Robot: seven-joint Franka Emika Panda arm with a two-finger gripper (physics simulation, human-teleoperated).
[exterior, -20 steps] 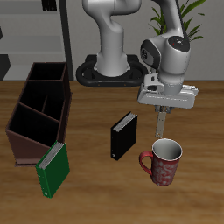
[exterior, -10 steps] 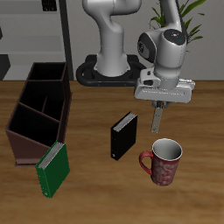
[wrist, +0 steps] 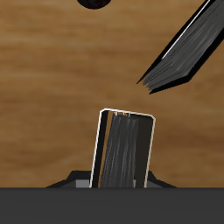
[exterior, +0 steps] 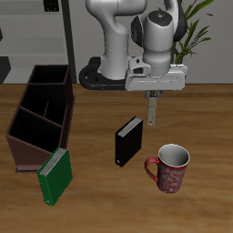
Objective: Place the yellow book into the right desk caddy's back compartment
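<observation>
My gripper (exterior: 152, 96) is shut on the yellow book (exterior: 152, 112), which hangs edge-on as a narrow slab above the table, beside the back end of the black book (exterior: 129, 141). In the wrist view the held book (wrist: 122, 149) shows end-on between the jaws, with the black book (wrist: 182, 58) on the wood beneath. The right desk caddy (exterior: 36, 116), a long dark brown box with inner partitions, stands well apart from the gripper, across the table. Its compartments look empty.
A green book (exterior: 55, 174) leans against the caddy's front end. A red mug (exterior: 169, 168) stands near the table's front edge, beside the black book. The robot's base (exterior: 114, 75) and a plant are at the back.
The gripper has risen with the yellow book and moved back from above the mug, toward the caddy's side. The other things have not moved.
</observation>
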